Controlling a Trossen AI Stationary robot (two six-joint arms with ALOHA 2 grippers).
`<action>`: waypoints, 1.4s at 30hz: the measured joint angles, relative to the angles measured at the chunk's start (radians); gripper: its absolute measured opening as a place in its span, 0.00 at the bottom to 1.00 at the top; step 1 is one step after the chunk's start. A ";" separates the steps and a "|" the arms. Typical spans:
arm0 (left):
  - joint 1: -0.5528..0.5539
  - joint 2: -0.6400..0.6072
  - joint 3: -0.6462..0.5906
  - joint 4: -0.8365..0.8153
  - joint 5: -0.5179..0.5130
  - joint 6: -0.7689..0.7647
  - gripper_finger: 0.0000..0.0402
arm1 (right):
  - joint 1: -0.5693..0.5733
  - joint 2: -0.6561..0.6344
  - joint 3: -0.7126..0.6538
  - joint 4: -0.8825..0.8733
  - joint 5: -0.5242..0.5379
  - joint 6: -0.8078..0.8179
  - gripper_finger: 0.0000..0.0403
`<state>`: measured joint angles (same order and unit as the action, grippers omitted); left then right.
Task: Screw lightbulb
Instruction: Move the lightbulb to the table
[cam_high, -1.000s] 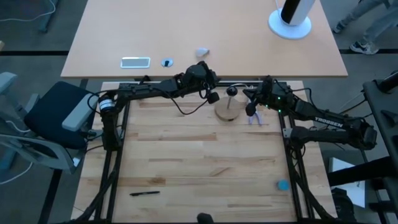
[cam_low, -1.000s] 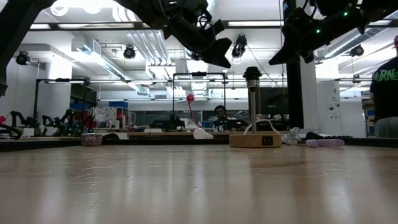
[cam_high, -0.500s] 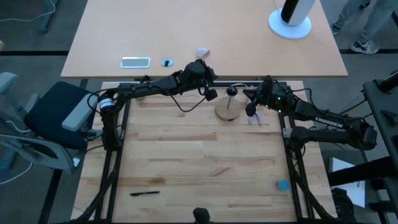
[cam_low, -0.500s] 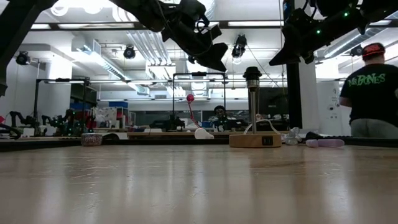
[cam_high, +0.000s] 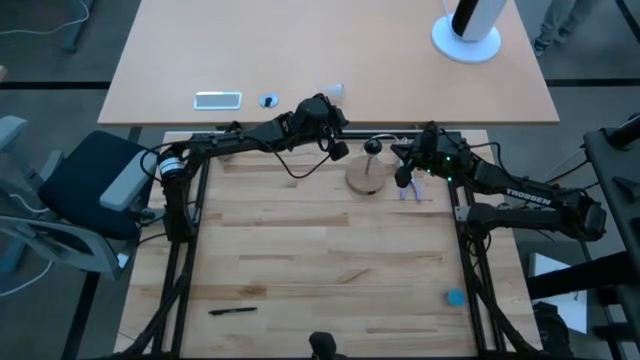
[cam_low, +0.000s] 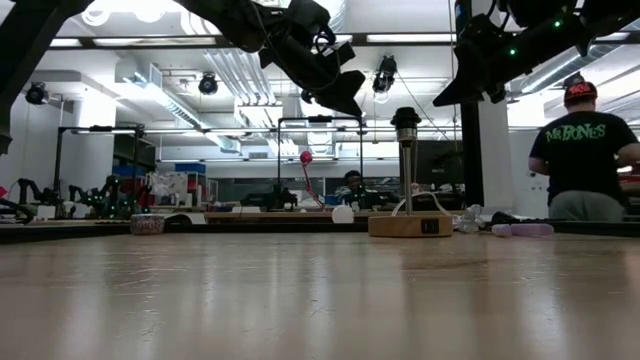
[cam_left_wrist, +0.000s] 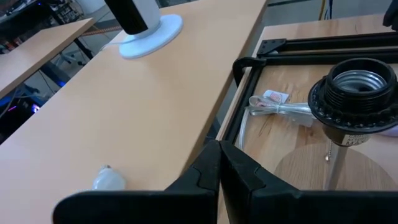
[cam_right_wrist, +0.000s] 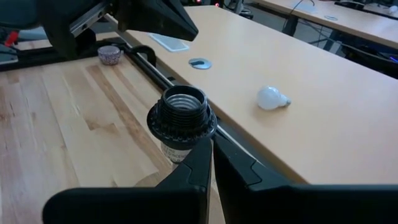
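The lightbulb (cam_high: 332, 91) is small, white and frosted. It lies on its side on the tan table beyond the workbench, and also shows in the wrist views (cam_left_wrist: 109, 179) (cam_right_wrist: 272, 98). A black socket (cam_right_wrist: 182, 115) stands on a post over a round wooden disc (cam_high: 366, 180) at the bench's far edge. My left gripper (cam_high: 340, 151) hangs shut in the air just left of the socket, short of the lightbulb. My right gripper (cam_high: 403, 182) hangs shut just right of the socket. Neither touches anything.
On the tan table stand a white-based black cylinder (cam_high: 467, 30), a flat white device (cam_high: 218, 99) and a small round piece (cam_high: 268, 100). A pen (cam_high: 232, 310) and a blue cap (cam_high: 455, 296) lie on the bench's near part. A person (cam_low: 585, 150) stands beyond the table.
The lightbulb has shifted a little toward the right on the tan table during the last half second, with no gripper on it. A person has walked into the low view at the right.
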<state>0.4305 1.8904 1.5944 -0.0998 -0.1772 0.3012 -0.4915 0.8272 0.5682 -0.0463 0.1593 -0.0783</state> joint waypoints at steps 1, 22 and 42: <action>0.000 0.000 0.000 0.000 0.000 0.000 0.00 | 0.000 0.000 0.000 0.000 0.000 0.000 0.03; 0.002 0.001 0.000 -0.003 0.000 -0.004 0.00 | 0.000 0.000 0.000 0.000 0.000 0.000 0.03; 0.166 0.022 0.059 0.050 0.059 0.003 0.00 | 0.000 0.000 0.000 0.009 0.000 0.000 0.03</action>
<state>0.5967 1.9125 1.6529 -0.0495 -0.1184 0.3043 -0.4916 0.8272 0.5682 -0.0369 0.1596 -0.0784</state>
